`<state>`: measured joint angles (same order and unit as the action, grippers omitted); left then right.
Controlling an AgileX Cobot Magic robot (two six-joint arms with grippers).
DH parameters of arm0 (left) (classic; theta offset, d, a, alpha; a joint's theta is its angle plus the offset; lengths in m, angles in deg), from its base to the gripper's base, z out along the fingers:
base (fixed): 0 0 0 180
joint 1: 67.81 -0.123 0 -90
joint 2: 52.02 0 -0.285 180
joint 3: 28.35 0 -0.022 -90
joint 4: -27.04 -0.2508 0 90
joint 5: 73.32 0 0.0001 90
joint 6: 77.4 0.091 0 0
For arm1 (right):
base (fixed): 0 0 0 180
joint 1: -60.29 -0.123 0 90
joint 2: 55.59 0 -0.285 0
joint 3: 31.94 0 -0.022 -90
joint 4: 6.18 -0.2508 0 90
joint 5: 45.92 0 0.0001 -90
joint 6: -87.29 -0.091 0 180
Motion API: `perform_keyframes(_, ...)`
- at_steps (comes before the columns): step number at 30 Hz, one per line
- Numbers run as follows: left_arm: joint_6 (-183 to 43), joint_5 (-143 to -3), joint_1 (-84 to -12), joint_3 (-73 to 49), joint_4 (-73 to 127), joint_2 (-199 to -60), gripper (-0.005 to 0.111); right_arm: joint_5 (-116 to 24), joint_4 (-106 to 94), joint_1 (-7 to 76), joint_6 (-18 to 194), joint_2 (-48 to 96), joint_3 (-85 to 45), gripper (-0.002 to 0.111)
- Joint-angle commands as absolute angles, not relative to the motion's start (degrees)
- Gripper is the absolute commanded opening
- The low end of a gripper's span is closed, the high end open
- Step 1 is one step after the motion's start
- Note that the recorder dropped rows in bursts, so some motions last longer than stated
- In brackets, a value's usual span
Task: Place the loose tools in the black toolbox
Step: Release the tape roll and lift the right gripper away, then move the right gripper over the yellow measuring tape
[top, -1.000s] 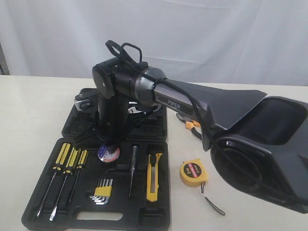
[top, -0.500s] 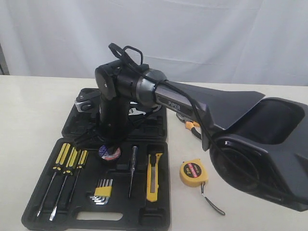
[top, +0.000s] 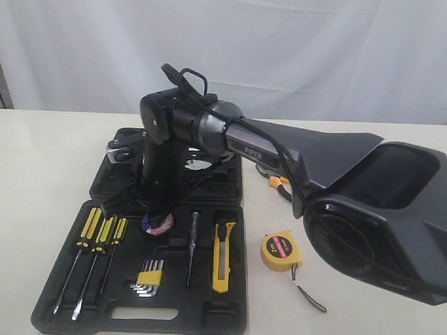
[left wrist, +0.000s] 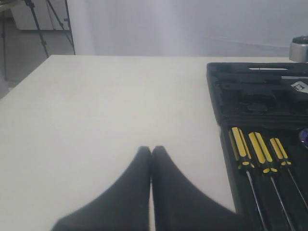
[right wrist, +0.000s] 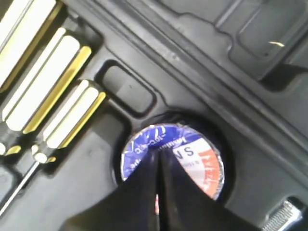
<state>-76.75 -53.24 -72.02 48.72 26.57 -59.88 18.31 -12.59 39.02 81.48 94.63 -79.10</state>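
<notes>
The black toolbox [top: 234,310] lies open on the table's left, both halves flat. The dark tape roll [top: 159,225] with its white-blue label [right wrist: 192,154] sits in a round recess of the near half. My right gripper [top: 157,213] points down at it, jaws shut together, tips [right wrist: 158,156] over the label with nothing between them. The yellow-black utility knife [top: 223,255] lies in a slot of the box. On the table to the right rest the yellow tape measure [top: 281,251] and the orange-handled pliers [top: 280,183], half hidden behind the arm. My left gripper [left wrist: 151,150] is shut over bare table beside the box.
Three yellow-black screwdrivers [top: 101,234] fill the near half's left slots. Hex keys in a yellow clip [top: 148,277] and a slim probe [top: 192,244] lie beside them. The right arm's large black elbow [top: 377,216] fills the right side. A white curtain hangs behind the table.
The right arm's wrist has shifted slightly to the right and tilted. Its tips stay over the tape roll, which has not moved.
</notes>
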Motion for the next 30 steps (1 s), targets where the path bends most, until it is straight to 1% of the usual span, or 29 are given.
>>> perform_keyframes(1, -77.0, -53.7, -71.7, 48.9, 27.0, -59.8, 0.000, 19.2, -13.2, 38.9, 82.1, 95.6, -79.6, -0.001)
perform_keyframes(8, -77.0, -53.7, -71.7, 48.9, 27.0, -59.8, 0.000, 24.0, -12.9, 38.9, 84.7, 88.3, -83.5, -0.001)
perform_keyframes(16, -77.0, -53.7, -71.7, 48.9, 27.0, -59.8, 0.000, 24.0, -11.0, 40.2, 86.4, 78.1, -80.8, -0.001)
perform_keyframes(19, -77.0, -53.7, -71.7, 48.9, 27.0, -59.8, 0.000, 24.0, -10.9, 40.9, 86.8, 72.7, -76.9, -0.001)
perform_keyframes(24, -77.0, -53.7, -71.7, 48.9, 27.0, -59.8, 0.000, 24.0, -8.5, 42.9, 87.3, 60.7, -65.5, -0.001)
perform_keyframes(30, -77.0, -53.7, -71.7, 48.9, 27.0, -59.8, 0.000, 24.0, -7.9, 49.0, 87.3, 46.6, -49.4, -0.001)
